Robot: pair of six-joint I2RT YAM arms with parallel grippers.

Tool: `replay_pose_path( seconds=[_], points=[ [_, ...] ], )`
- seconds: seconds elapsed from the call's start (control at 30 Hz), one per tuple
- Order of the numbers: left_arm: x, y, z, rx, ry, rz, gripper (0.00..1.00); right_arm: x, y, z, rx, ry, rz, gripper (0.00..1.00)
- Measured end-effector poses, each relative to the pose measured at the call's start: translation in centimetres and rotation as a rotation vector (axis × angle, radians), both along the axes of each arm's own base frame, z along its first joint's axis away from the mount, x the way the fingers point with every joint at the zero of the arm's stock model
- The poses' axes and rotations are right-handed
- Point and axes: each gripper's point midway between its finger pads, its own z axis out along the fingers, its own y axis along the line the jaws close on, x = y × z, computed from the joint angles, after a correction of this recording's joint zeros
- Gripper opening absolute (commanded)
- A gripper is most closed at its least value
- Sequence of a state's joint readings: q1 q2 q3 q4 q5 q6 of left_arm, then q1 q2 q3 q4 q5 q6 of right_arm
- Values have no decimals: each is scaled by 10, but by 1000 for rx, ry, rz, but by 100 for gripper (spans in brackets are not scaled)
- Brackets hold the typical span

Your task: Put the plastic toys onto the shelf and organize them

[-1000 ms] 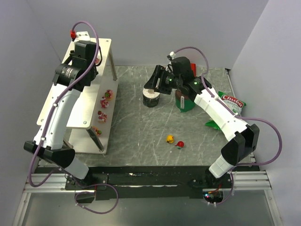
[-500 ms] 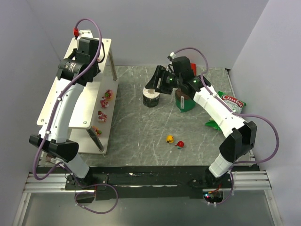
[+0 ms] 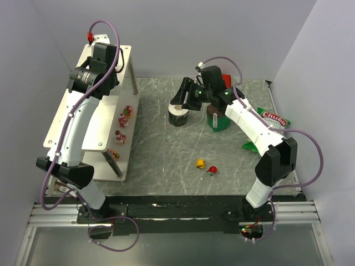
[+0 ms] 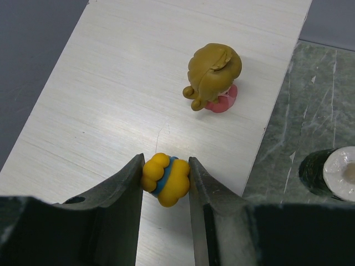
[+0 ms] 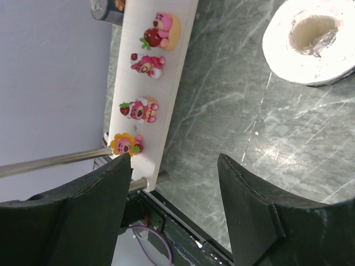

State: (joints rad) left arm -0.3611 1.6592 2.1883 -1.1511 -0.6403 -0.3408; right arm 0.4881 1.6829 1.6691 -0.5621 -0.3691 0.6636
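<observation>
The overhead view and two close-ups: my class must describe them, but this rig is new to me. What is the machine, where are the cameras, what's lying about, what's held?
Two robot arms, bolted side by side. One camera looks down from above; one rides on each wrist. The left gripper is shut on a yellow-and-blue toy over the shelf top, beside a brown-haired figurine. The right gripper is open and empty near a cup. On the lower tier stand four small toys; two more toys and a chip bag lie on the table.
</observation>
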Motion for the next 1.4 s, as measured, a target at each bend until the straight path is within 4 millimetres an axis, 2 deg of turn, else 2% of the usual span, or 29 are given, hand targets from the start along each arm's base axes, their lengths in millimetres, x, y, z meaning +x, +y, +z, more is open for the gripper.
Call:
replay_pose_path(
  seconds=[0.2, 0.47, 0.73, 1.13, 1.4],
  points=[
    [2, -3, 0, -13, 0, -10, 34, 0, 3, -3, 4, 12, 12, 70],
    [2, -4, -1, -15, 2, -10, 47, -1, 3, -3, 6, 13, 15, 70],
    [7, -9, -17, -11, 52, -21, 57, -2, 4, -2, 13, 17, 22, 69],
    [7, -6, -15, -3, 48, -11, 78, -3, 6, 0, 27, 19, 29, 70],
    [-1, -2, -9, -2, 38, -4, 86, -3, 6, 0, 30, 23, 28, 69]
  ],
)
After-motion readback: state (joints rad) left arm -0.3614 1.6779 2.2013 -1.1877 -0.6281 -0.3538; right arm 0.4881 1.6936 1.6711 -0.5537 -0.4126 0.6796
